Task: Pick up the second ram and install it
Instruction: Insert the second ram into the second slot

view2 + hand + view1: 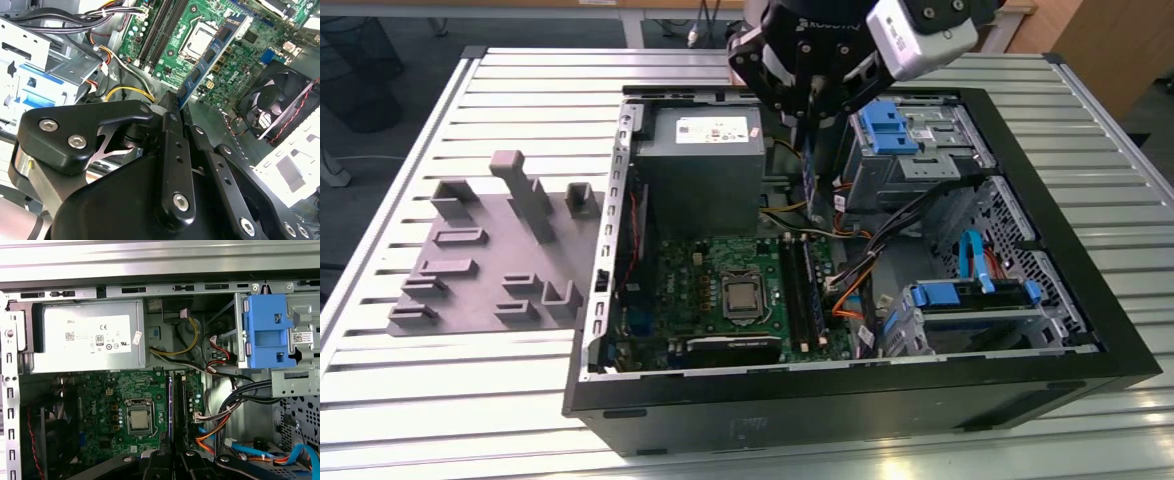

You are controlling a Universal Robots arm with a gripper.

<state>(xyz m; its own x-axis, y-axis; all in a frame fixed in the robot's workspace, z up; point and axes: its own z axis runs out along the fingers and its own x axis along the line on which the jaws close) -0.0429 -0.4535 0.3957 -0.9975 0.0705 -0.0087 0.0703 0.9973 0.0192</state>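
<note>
My gripper (809, 105) hangs over the open computer case, above the gap between the power supply and the drive cage. It is shut on the second ram (210, 55), a narrow blue board with dark chips that sticks out from between the fingers (170, 130) toward the motherboard. In the exterior view the second ram (813, 178) hangs upright below the gripper, above the far end of the long black memory slots (803, 290). The first wrist view looks down the ram's thin edge (171, 405), which lines up beside the slots (181, 405), with the gripper (172, 465) over them.
The green motherboard (707, 270) holds a silver processor in its socket (742, 296). A grey power supply (700, 160) sits beside the gripper, and blue drive latches (894, 125) are on its other side. Loose cables (881, 235) run near the slots. A grey fixture (494, 250) lies outside the case.
</note>
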